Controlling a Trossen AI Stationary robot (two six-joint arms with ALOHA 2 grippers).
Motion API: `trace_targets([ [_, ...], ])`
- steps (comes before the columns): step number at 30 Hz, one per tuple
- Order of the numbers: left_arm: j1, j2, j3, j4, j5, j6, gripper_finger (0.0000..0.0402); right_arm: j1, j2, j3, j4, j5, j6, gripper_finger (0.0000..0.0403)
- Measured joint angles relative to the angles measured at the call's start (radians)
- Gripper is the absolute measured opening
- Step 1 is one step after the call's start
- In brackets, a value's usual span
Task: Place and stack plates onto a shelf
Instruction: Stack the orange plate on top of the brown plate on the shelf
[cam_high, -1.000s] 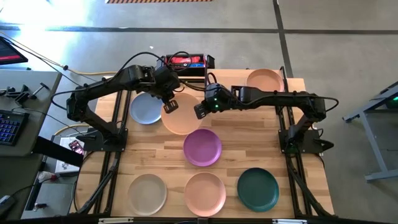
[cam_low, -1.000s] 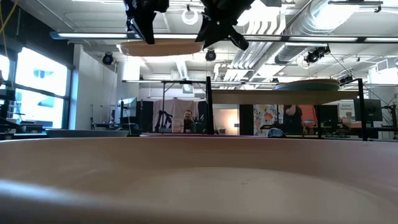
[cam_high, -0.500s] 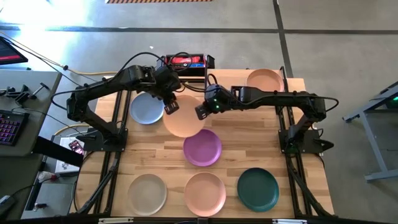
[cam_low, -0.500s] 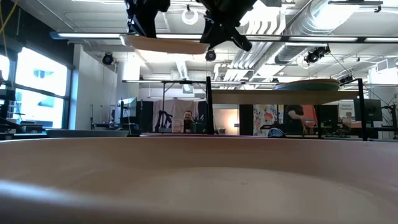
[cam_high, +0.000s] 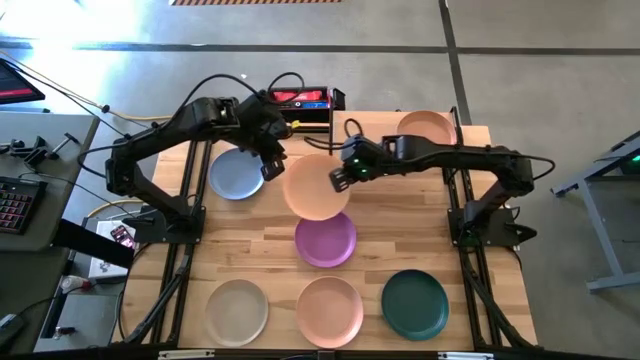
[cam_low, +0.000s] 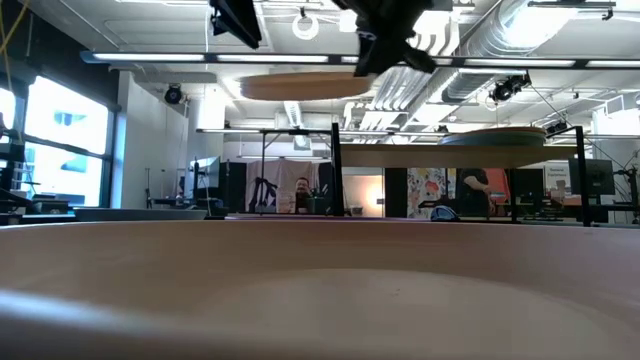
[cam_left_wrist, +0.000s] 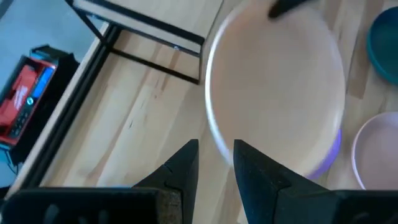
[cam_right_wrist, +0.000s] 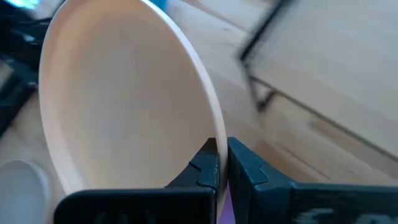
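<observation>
The peach plate (cam_high: 317, 187) is held in the air above the purple plate (cam_high: 325, 238), its rim pinched by the right tool (cam_high: 341, 177). The left tool (cam_high: 271, 160) is positioned just beside that plate, fingers (cam_left_wrist: 180, 171) slightly spread and empty. Farther back, an orange plate (cam_high: 425, 128) is seated on the shelf (cam_high: 370, 128).

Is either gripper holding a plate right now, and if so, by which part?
Yes. The right gripper pinches the peach plate by its rim, holding it in the air over the table. The left gripper is open beside that plate, holding nothing.
</observation>
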Motion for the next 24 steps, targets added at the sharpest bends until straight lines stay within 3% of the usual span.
trace_targets([
  [13, 0.001, -0.011, 0.001, -0.027, -0.003, 0.005, 0.0088, -0.055, -0.243, 0.000, -0.325, 0.158, 0.011, 0.0000],
  [24, 0.001, -0.011, 0.001, -0.029, -0.004, 0.026, 0.0088, -0.188, -0.454, 0.000, -0.549, 0.248, 0.083, 0.0000],
])
